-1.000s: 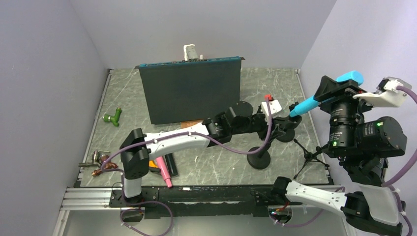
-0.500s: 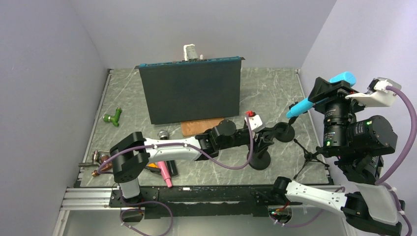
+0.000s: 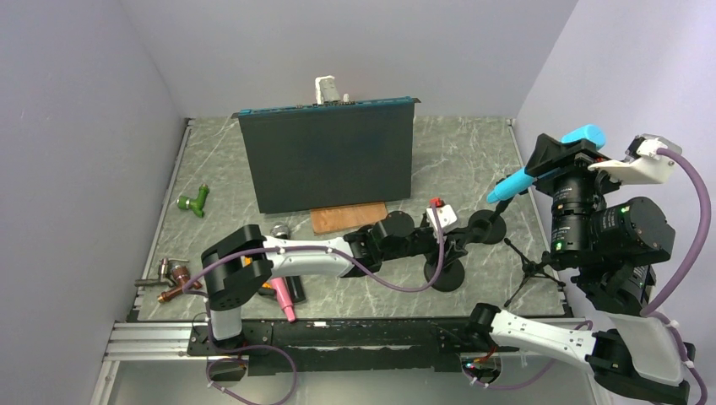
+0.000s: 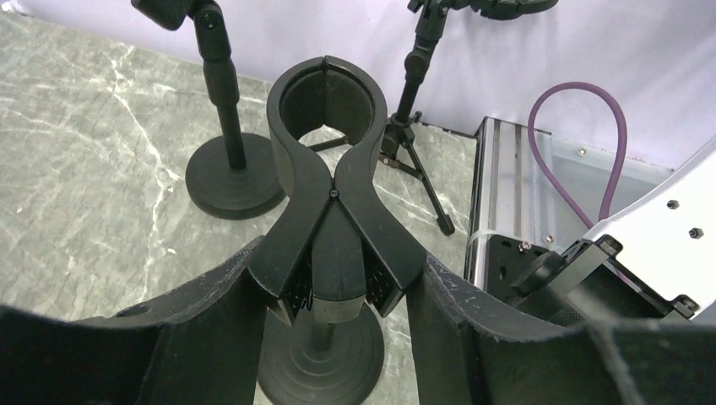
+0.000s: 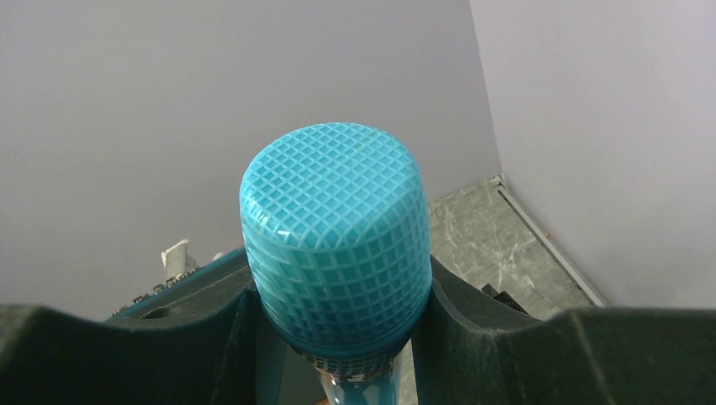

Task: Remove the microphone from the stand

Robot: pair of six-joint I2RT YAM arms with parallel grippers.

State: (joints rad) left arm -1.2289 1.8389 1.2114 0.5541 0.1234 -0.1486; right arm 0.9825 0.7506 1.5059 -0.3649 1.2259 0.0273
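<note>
Nearest, the left tool [image 4: 338,272] is clenched on the pinch levers of the clip [image 4: 325,160] atop the stand [image 3: 445,273], bracing it on the worktop [image 3: 355,291]. The clip's ring is empty; no bin or tray shows. Just right of the stand is a small tripod [image 3: 530,267], and a second round-based stand [image 4: 234,179] is beside it.

Farther right and well above the worktop, the right tool [image 5: 338,295] grasps the microphone [image 5: 333,232] below its blue mesh head, its handle slanting down to the left, apart from the clip.

The removal itself looks done. What remains is probably to let go of the clip.

At the far side a dark panel [image 3: 325,160] stands upright.
</note>
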